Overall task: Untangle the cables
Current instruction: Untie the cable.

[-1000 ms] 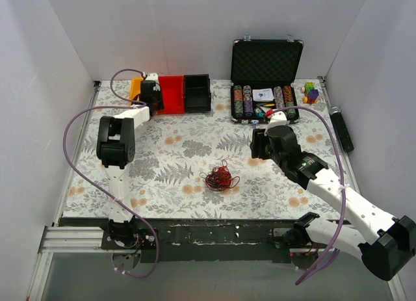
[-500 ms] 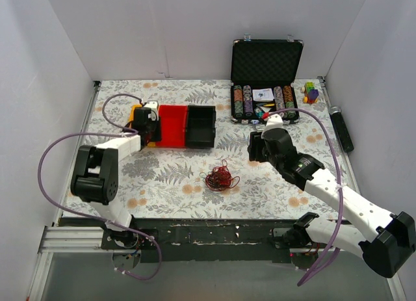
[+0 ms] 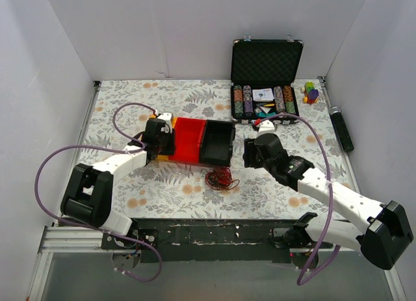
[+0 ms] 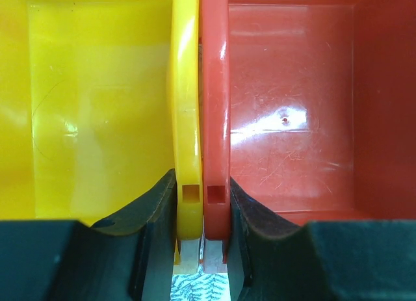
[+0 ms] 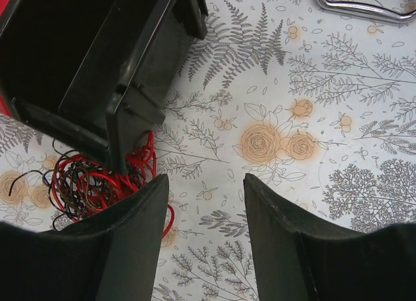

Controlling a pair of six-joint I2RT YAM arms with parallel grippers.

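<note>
The cables (image 3: 221,179) are a fist-sized tangle of red and black wires on the flowered table, near the front centre. They also show in the right wrist view (image 5: 91,184), with the black bin's corner resting against them. My left gripper (image 3: 173,141) is shut on the joined walls of a yellow bin (image 4: 97,106) and a red bin (image 4: 292,106), pinched between the jaws (image 4: 201,229). The red bin (image 3: 192,140) and black bin (image 3: 218,143) sit in a row just behind the cables. My right gripper (image 3: 248,153) is open and empty (image 5: 207,184), just right of the tangle.
An open black case of poker chips (image 3: 265,86) stands at the back right, with a coloured toy (image 3: 311,91) beside it. A black bar (image 3: 342,129) lies along the right wall. The black bin (image 5: 71,60) is close on my right gripper's left. White walls enclose the table.
My left gripper has dragged the row of bins from the back left toward the front centre, up against the cables. My right gripper has moved slightly left and nearer the tangle.
</note>
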